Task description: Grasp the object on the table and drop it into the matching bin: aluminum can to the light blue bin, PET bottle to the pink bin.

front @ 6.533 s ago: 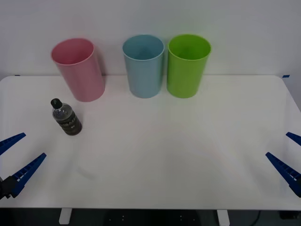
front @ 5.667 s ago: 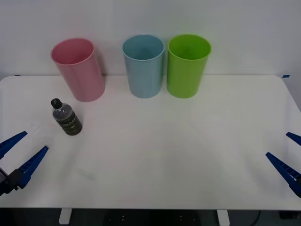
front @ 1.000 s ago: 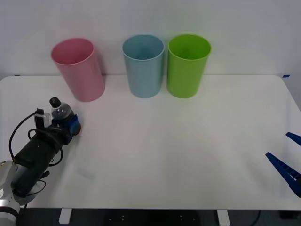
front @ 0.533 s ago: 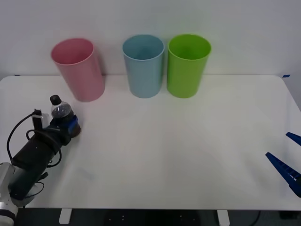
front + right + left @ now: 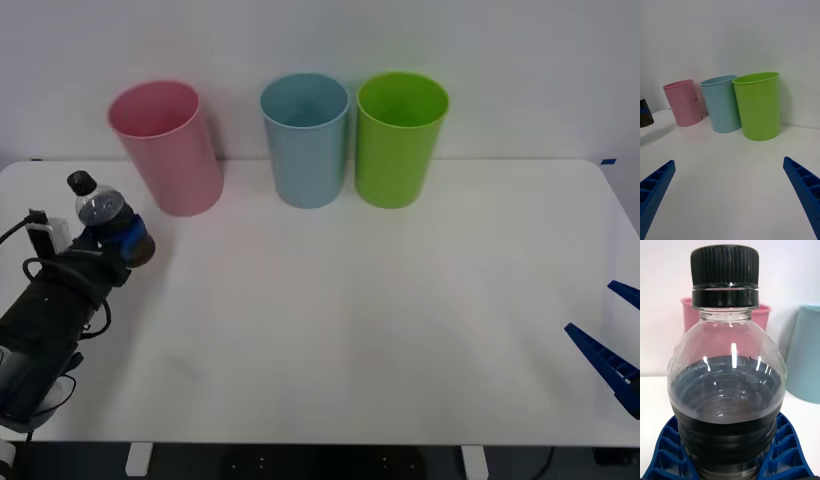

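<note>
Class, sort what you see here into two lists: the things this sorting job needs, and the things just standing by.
Needed:
PET bottle, held by the left gripper
pink bin, its target
table

Standing by:
light blue bin
green bin
right gripper, open at the table's edge

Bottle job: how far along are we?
Done: the left tool is shut on the bottle, held upright. In hand: carrying it beside the pink bin. Left: get it over that bin's mouth and release. The right tool waits open at the table's right edge.
</note>
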Available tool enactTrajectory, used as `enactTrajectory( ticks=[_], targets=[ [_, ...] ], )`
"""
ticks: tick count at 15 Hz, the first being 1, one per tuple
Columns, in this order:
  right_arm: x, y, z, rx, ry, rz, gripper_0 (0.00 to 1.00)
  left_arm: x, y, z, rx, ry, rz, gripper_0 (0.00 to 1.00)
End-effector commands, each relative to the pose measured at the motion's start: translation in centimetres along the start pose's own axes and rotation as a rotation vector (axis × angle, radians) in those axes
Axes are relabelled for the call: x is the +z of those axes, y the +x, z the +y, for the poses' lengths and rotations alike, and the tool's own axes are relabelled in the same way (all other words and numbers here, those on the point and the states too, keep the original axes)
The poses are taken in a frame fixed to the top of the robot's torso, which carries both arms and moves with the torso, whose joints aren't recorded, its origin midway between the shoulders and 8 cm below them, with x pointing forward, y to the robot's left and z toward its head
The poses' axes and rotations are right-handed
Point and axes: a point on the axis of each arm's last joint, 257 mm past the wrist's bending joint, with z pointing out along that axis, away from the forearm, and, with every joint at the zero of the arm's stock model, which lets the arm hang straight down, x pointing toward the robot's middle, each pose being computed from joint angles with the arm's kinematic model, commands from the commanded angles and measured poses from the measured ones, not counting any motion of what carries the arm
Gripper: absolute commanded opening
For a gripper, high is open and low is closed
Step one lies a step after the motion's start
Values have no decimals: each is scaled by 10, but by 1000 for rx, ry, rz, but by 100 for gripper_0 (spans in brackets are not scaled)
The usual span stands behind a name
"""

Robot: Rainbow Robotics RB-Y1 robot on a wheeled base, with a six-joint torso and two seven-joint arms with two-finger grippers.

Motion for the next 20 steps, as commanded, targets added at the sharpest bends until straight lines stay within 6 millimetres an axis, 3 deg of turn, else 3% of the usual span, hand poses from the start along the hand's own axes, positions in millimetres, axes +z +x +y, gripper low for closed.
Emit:
enactTrajectory(
  ticks=[1, 7, 11, 13, 20],
  targets=[
    [0, 0, 0, 0, 0, 0, 100, -3, -35, -2, -61, 16, -49, 0],
    [0, 0, 0, 0, 0, 0, 100, -6, -113, -2, -122, 62, -145, 0],
    [0, 0, 0, 0, 0, 0, 100, 15, -163, -12, -110, 113, -200, 0],
    [0, 0, 0, 0, 0, 0, 100, 29, -178, -14, -89, 117, -213, 0],
    [0, 0, 0, 0, 0, 0, 100, 101, -189, -18, -19, 110, -182, 0]
  ],
)
